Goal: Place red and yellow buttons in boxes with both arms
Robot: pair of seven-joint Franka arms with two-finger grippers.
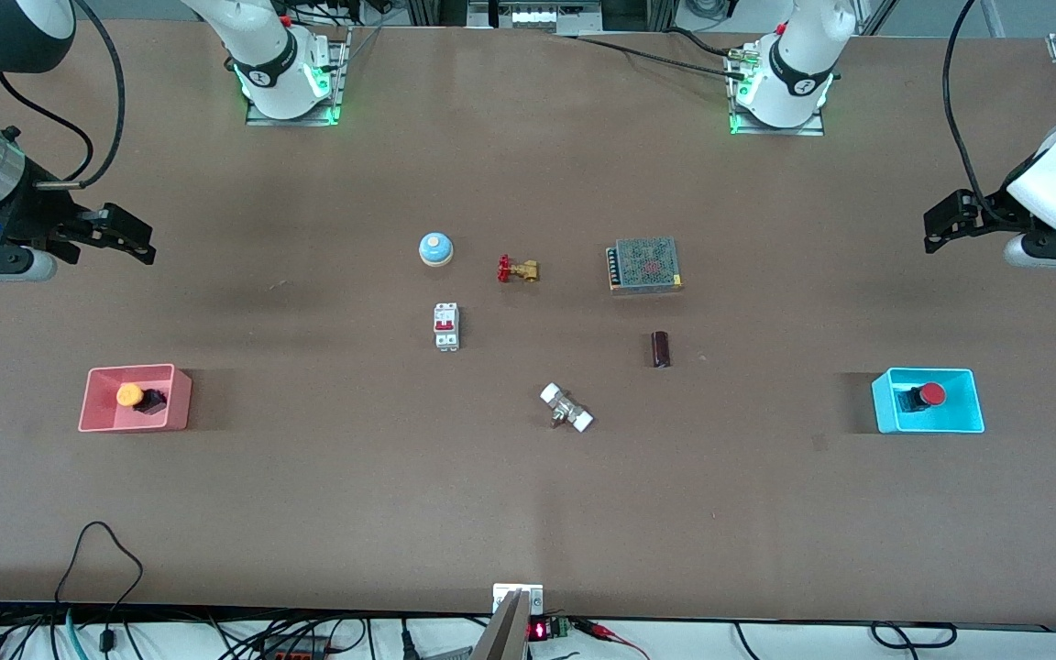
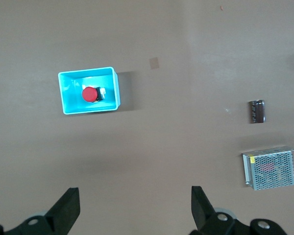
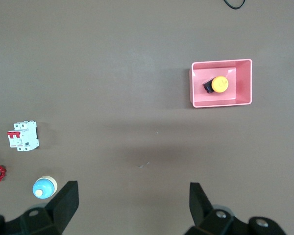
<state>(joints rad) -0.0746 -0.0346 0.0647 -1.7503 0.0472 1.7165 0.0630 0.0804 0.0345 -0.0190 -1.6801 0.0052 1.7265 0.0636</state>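
Note:
The yellow button [image 1: 130, 395] lies in the pink-red box [image 1: 95, 411] at the right arm's end of the table; both show in the right wrist view, button [image 3: 219, 84] in box [image 3: 245, 81]. The red button [image 1: 930, 395] lies in the cyan box [image 1: 970, 408] at the left arm's end; both show in the left wrist view, button [image 2: 90, 94] in box [image 2: 67, 90]. My right gripper [image 1: 129, 240] is open and empty, up over bare table. My left gripper [image 1: 945, 223] is open and empty, up over bare table. Its fingers [image 2: 68, 209] frame bare table, as do the right fingers [image 3: 67, 201].
In the middle of the table lie a blue dome bell [image 1: 435, 248], a brass valve with red handle [image 1: 517, 269], a white circuit breaker [image 1: 446, 326], a metal mesh power supply [image 1: 644, 265], a dark cylinder [image 1: 661, 348] and a white-ended fitting [image 1: 566, 408].

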